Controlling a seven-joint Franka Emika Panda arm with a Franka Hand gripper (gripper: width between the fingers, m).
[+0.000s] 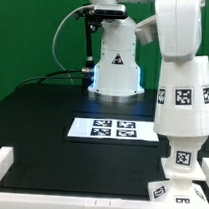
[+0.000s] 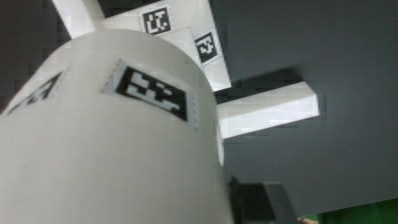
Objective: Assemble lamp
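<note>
From my remote seat, the exterior view shows the arm (image 1: 175,25) reaching in from the top at that view's right, its white links ending just above the shade (image 1: 183,95). The shade is upright and off the table (image 1: 52,104), its tapered body carrying black-and-white tags along its upper band. I cannot make out the pincer itself in either picture: the shade and the arm's last link hide it, so I cannot tell whether its fingers are spread or closed, though the shade hangs directly beneath the arm.

Right under the shade I see the bulb (image 1: 183,155), tagged on its side, standing upright in the base (image 1: 179,187), which sits on the dark table near the front corner at the exterior view's right. The shade's lower rim is just above the bulb, or touching its top; I cannot tell which.

The marker board (image 1: 115,128) lies flat on the table, in the middle, well clear of the lamp parts. Behind it stands the white robot pedestal (image 1: 117,63) with its triangle sticker, against the green backdrop.

The wrist view is filled with the shade's (image 2: 125,140) curved white wall, one tag plainly on it. Past it I see the tagged base (image 2: 169,35) over the dark table.
</note>
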